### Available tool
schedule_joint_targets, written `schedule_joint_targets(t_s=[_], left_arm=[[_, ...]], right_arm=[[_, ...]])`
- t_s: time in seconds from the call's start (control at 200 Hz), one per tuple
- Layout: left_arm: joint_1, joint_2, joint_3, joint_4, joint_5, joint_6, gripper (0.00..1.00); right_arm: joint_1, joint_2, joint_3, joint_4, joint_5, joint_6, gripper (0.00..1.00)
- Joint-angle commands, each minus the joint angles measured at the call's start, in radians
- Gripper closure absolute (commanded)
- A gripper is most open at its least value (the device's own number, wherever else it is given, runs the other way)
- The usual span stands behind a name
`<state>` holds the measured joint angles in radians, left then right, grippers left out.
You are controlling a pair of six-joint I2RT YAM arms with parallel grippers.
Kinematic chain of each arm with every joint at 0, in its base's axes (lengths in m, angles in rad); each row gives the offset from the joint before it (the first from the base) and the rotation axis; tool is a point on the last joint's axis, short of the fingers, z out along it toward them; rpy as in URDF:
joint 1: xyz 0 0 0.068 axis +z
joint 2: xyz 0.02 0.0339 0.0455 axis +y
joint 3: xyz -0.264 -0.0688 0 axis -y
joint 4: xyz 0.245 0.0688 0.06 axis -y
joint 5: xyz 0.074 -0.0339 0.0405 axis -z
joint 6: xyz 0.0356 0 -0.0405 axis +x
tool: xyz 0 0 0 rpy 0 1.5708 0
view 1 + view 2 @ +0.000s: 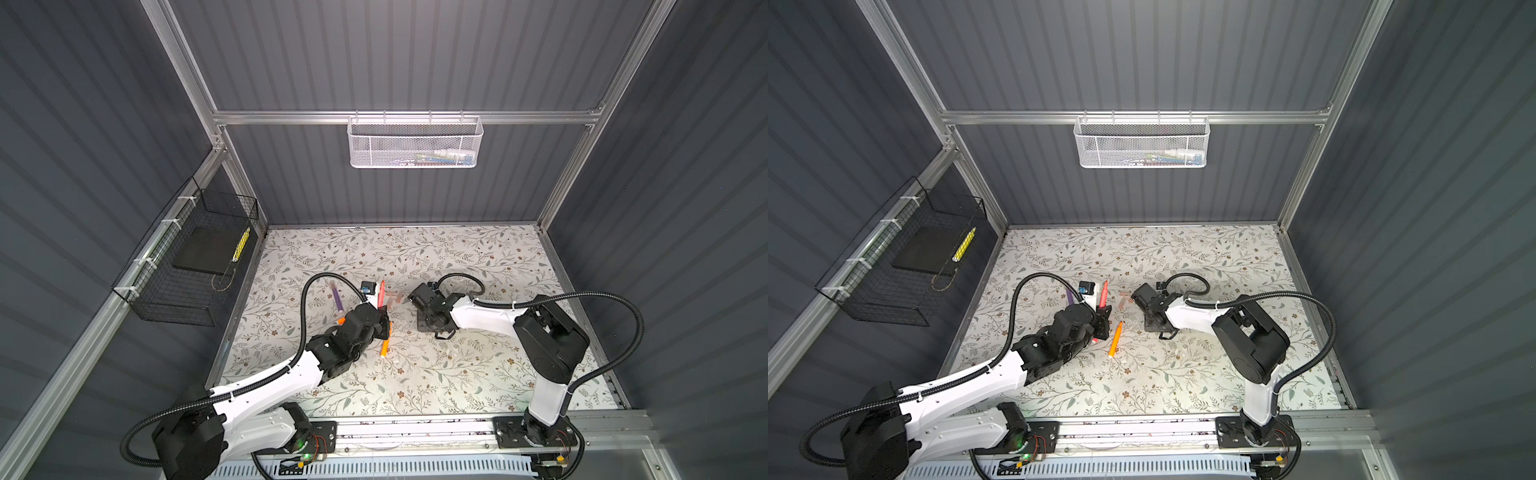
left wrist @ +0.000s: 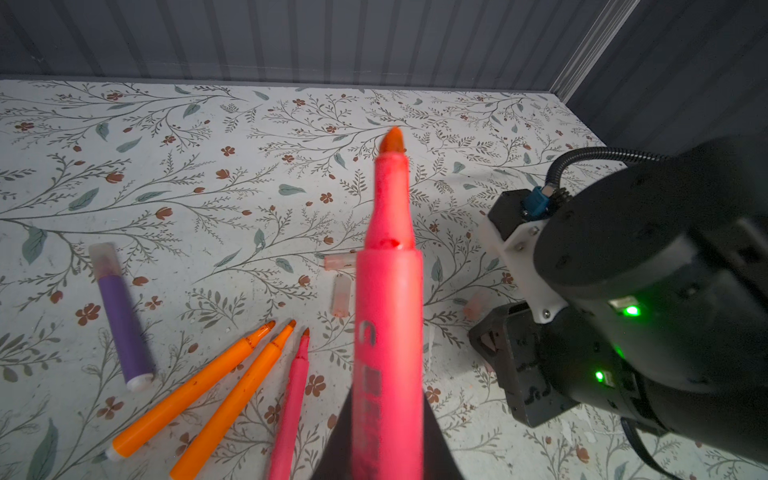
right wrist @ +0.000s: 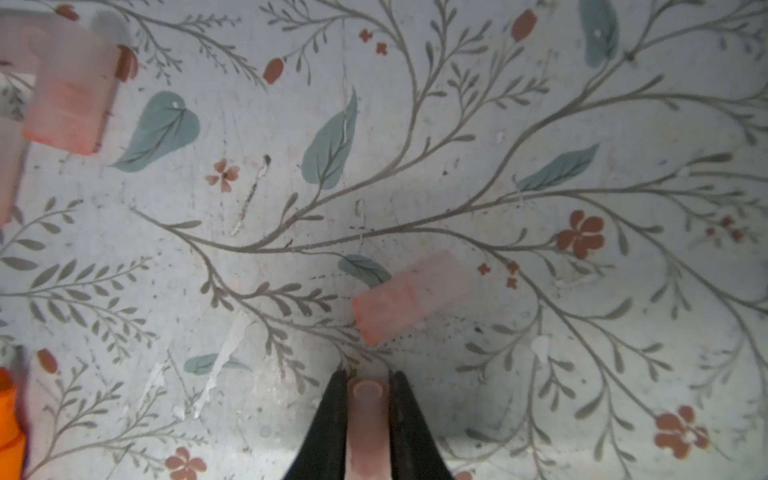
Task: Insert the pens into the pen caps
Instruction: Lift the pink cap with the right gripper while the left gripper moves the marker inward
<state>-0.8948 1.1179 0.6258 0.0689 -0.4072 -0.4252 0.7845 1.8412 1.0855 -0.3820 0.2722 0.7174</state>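
Translucent pink plastic: a stubby pen cap (image 3: 368, 415) sits pinched in the closed jaws of my right gripper (image 3: 368, 376), mouth outward. My left gripper (image 2: 388, 397) is clamped on a pink-red marker pen (image 2: 388, 291), tip forward. If the tip meets the rim off-centre, I judge the short cap may twist or squirt free. A loose pale cap (image 3: 409, 297) lies just ahead, easily knocked.

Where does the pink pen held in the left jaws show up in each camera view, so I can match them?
Top view: held pink pen just left of the table's centre, tip toward the back wall.
Top view: held pink pen, same place.
Left wrist: held pink pen fills the middle, close up, tip away from the camera.
Right wrist: not in it.
Shared landmark: purple pen, lying nearby; absent from the right wrist view.
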Motion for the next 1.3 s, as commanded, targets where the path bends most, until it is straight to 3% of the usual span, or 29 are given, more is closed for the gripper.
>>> schedule_joint_targets(t_s=[0.0,0.275,0.485,0.66,0.735,0.82,0.95,1.125,1.296], left_arm=[[0.002,0.008,0.005,0.019,0.025,0.017,1.00],[0.002,-0.009,0.009,0.022,0.066,0.023,1.00],[0.000,0.005,0.076,-0.028,0.177,0.073,1.00],[-0.001,-0.088,0.072,-0.049,0.326,-0.134,1.00],[-0.002,-0.130,-0.009,0.090,0.451,-0.189,1.00],[-0.014,-0.147,-0.087,0.198,0.501,-0.196,1.00],[-0.100,-0.092,-0.150,0.288,0.425,-0.145,1.00],[-0.278,0.100,-0.078,0.294,0.281,-0.054,1.00],[-0.316,0.229,-0.079,0.397,0.273,-0.057,1.00]], right_arm=[[0.001,-0.071,-0.036,-0.012,0.004,0.011,0.88],[-0.014,-0.300,-0.133,0.070,0.020,0.018,0.94],[-0.027,-0.600,-0.315,0.236,0.024,0.049,0.99],[-0.045,-0.892,-0.482,0.366,0.009,0.085,1.00],[-0.050,-0.997,-0.522,0.359,0.025,0.093,1.00],[-0.056,-1.090,-0.551,0.351,0.034,0.092,1.00],[-0.059,-1.174,-0.569,0.337,0.014,0.096,1.00],[-0.061,-1.226,-0.594,0.373,-0.033,0.125,1.00],[-0.062,-1.228,-0.643,0.477,-0.091,0.167,1.00]])
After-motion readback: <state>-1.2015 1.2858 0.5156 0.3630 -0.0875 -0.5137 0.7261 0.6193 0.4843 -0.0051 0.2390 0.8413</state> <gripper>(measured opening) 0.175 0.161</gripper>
